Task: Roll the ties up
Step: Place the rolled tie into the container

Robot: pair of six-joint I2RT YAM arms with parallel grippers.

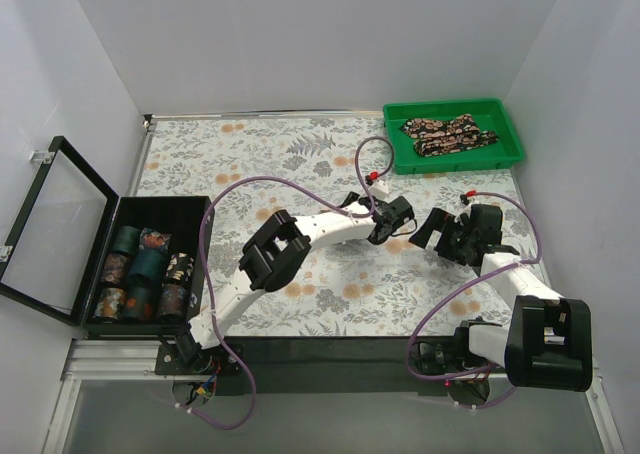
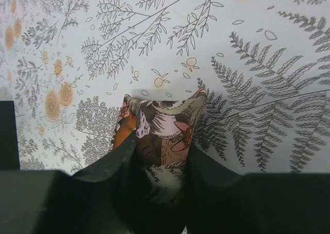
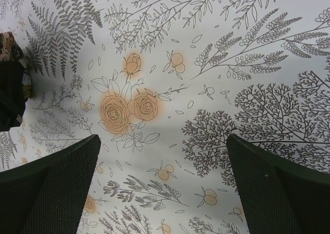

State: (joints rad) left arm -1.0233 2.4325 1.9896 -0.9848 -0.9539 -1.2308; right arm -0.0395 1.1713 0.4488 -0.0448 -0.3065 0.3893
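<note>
left pincer (image 2: 162, 144) clamps rolled tie (image 2: 165, 118), clear only from its wrist; right pincer (image 3: 162, 138) gapes.

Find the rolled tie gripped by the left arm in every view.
Left wrist: the rolled tie sits at centre, pinched between the fingers.
Top external: it is almost wholly hidden under those fingers, right of the table's middle.
Right wrist: only a sliver shows, at the upper left edge.
Shared landmark: the fern-print tablecloth lies under it in all three views.
</note>
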